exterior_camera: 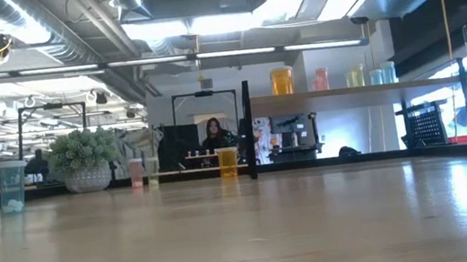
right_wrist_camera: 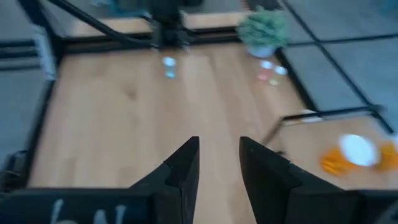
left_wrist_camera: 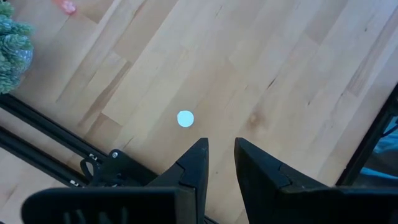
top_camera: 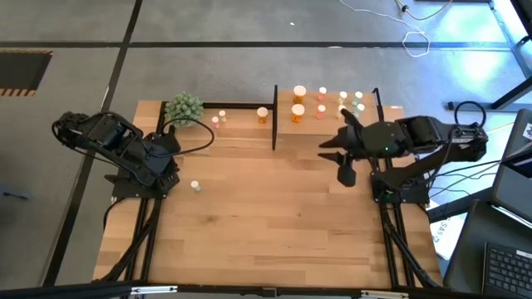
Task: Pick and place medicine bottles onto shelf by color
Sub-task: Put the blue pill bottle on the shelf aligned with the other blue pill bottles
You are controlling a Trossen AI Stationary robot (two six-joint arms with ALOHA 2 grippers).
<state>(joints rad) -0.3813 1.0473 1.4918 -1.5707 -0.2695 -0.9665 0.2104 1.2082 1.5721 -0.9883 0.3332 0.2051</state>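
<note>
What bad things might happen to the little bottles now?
The small pale-capped bottle standing alone on the wooden tabletop sits well below the left gripper, but a quick swing down might tip it. The right gripper, open and empty, hangs beside the light-wood shelf crowded with orange and pink bottles; reaching in could knock neighbours over.

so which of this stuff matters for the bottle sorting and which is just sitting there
Job:
- shelf
- bottles on shelf
- orange bottle
- two small bottles
- lone bottle

Lying about:
- plant
- laptop
</note>
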